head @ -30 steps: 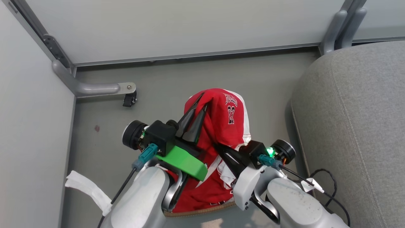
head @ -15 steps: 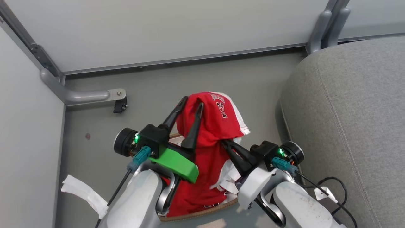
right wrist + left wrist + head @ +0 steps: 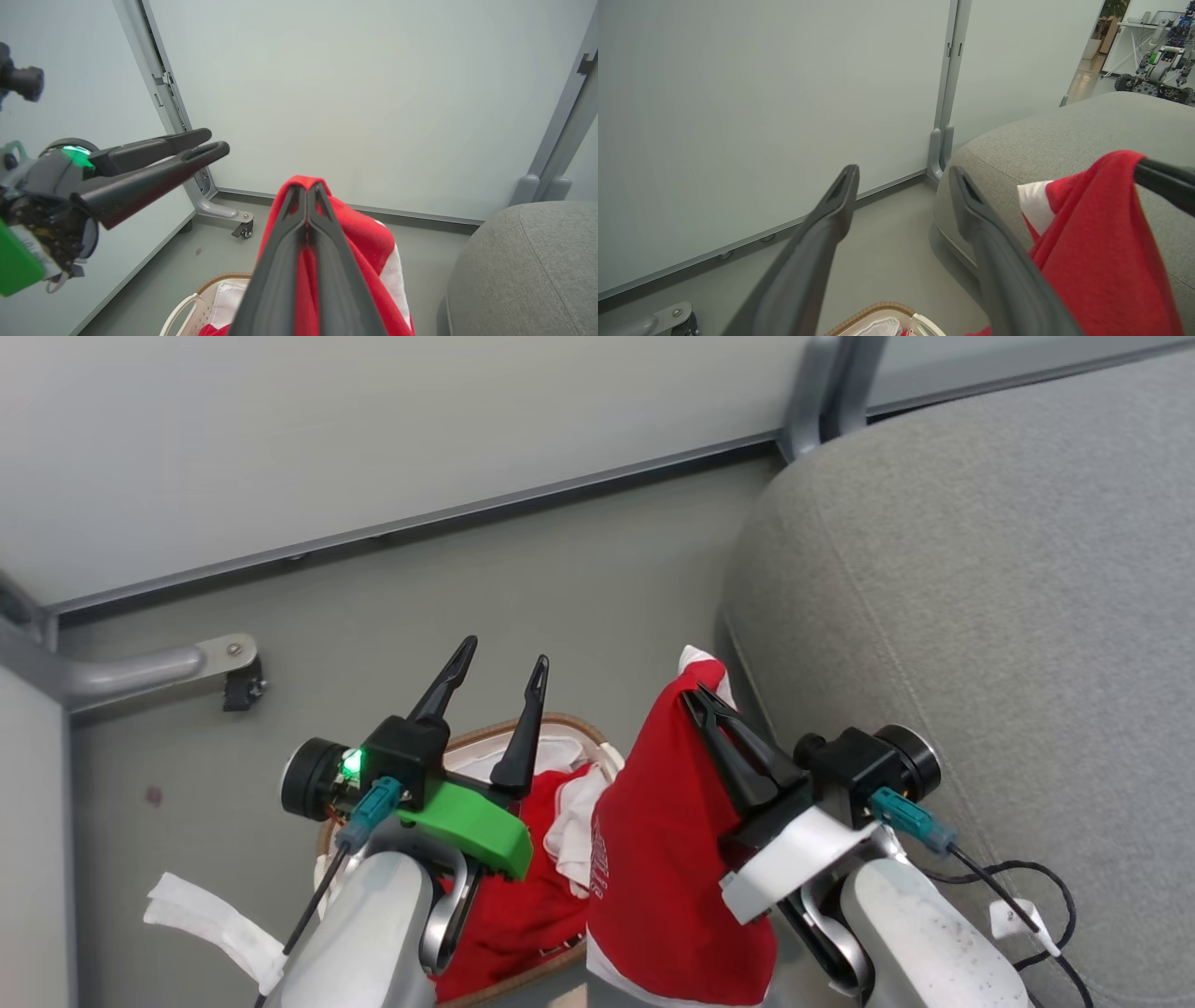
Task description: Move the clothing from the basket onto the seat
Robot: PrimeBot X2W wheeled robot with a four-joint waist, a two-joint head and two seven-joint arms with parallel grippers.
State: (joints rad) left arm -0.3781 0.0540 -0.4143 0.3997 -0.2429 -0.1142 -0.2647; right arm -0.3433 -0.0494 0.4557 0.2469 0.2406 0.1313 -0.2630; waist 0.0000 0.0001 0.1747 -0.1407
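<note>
Released just now: left gripper point(image 3: 504, 655), wide and empty; clothing point(image 3: 663, 877), likely soft, light and limp, hangs at its 3 o'clock, pinched in your closed right gripper point(image 3: 700, 698), so take bunched folds.

The left arm point(image 3: 364, 933) and the hanging red garment point(image 3: 672, 877) cover most of the basket point(image 3: 569, 719), the garment's lower edge runs off the bottom of the head view, and the white lettering point(image 3: 597, 859) on it is too creased and small to read.
</note>
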